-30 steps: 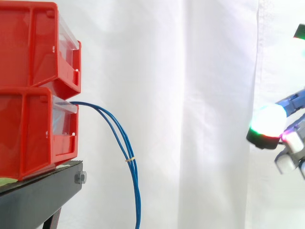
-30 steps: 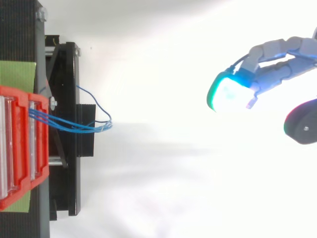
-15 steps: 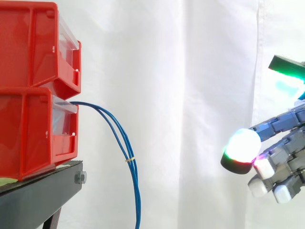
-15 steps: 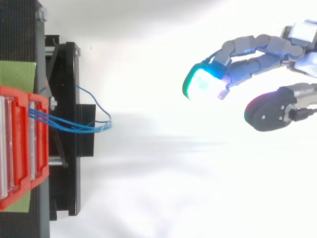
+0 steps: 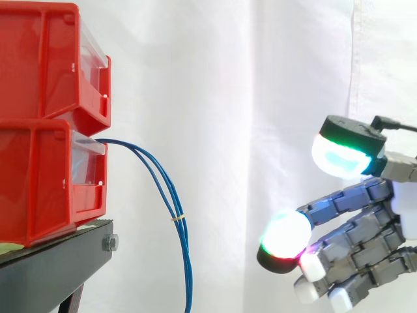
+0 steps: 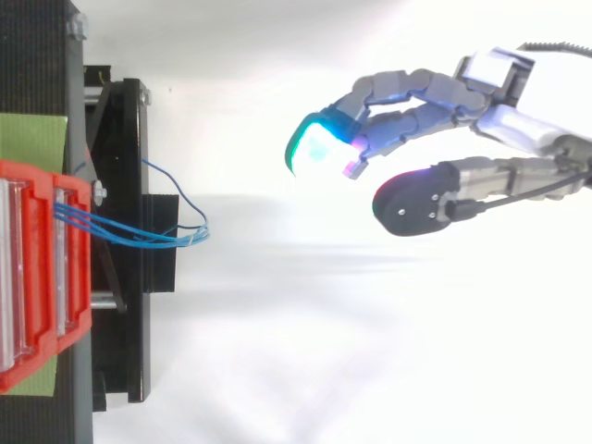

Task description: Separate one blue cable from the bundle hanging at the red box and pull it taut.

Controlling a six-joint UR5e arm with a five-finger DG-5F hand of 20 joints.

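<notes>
Hand (image 5: 355, 233) has advanced toward the blue cables (image 5: 180, 218), fingers (image 6: 407, 90) spread, empty.

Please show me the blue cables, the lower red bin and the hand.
blue cables (image 5: 180, 225), side view, on the hanging strands.
lower red bin (image 5: 39, 182), side view, on its side wall.
hand (image 5: 355, 229), side view, on a finger.

Open air lies between the robot hand with glowing pads (image 5: 365, 235) and the bundle of thin blue cables (image 5: 178, 218), with only the white fabric curtain (image 5: 260, 98) behind. The cables hang clear of the black metal stand's (image 5: 58, 261) front edge. Beyond them, the two stacked red plastic bins (image 5: 45, 124) and that edge bar the way.
</notes>
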